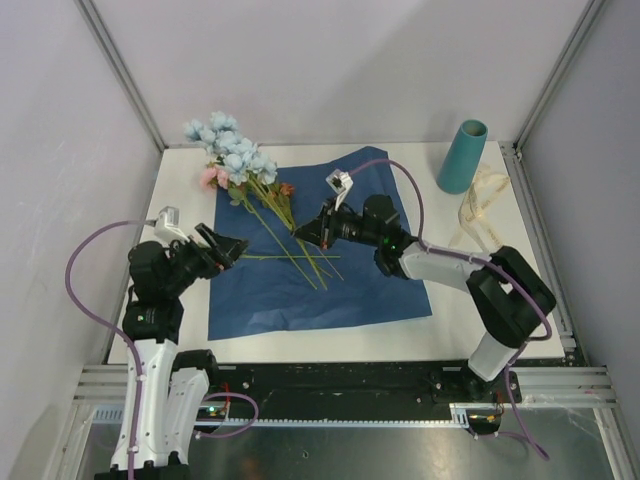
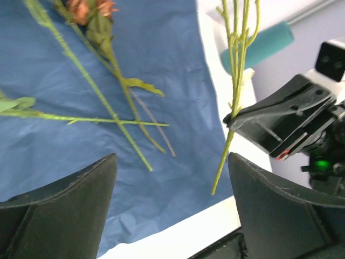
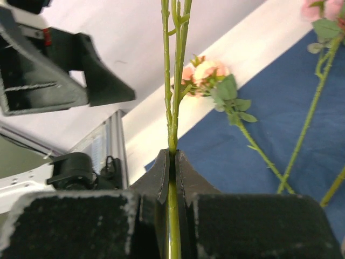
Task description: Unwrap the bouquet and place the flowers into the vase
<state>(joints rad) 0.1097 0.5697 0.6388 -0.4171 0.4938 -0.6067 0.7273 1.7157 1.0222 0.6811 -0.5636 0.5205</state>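
1. the right end effector (image 3: 171, 157) is clamped tight on a few thin green stems (image 3: 173, 81), low on their length, with a short tail hanging past the jaws. the left end effector (image 1: 230, 245) stands wide apart with nothing in it, just beside the left edge of the tissue paper (image 1: 300, 295).
2. the bouquet is already unwrapped. the flowers (image 1: 235, 155) lie fanned across the spread paper, their heads past its far left corner. the cream ribbon (image 1: 478, 205) lies near the vase (image 1: 462, 158), which stands in the far right corner of the counter (image 1: 400, 165).
3. handling, as i judge it: the stems look light, thin, springy and slick, so they are likely to swivel in a pinch. the heads are top-heavy and may droop. hold low, with several stems bunched.
4. room: the counter is open between paper and vase. the vase mouth is narrow, though, and walls close in on 2 sides there. a nudge could tip the tall vase, and the loose paper may drag along.
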